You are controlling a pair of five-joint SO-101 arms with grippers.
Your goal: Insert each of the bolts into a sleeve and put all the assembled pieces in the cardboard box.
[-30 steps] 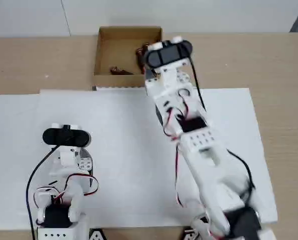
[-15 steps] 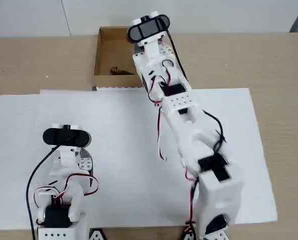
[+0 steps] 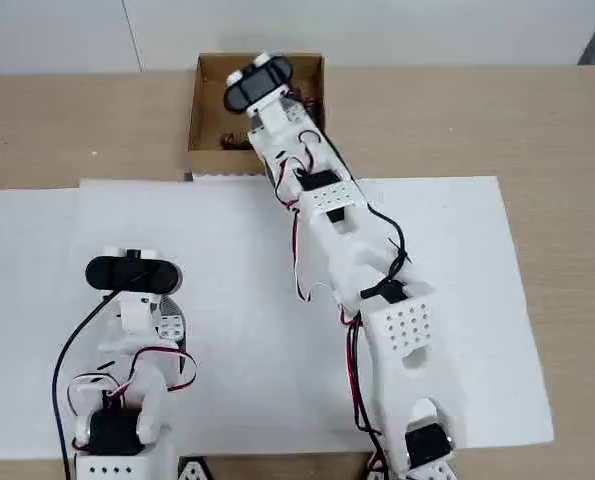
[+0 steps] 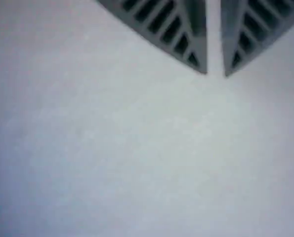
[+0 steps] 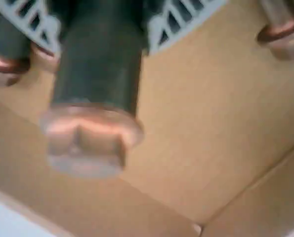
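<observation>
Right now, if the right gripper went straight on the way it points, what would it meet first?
Most likely the floor of the cardboard box. The right gripper is over it, jaws shut on an assembled piece whose bolt head leads, so that would touch first. Depth is hard to judge.

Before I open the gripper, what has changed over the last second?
The right arm swung leftward, from the right edge of the brown cardboard box to over its inside; the right gripper is shut on a dark sleeve with a copper-headed bolt. The left arm on the white paper sheet and the box stayed put.
</observation>
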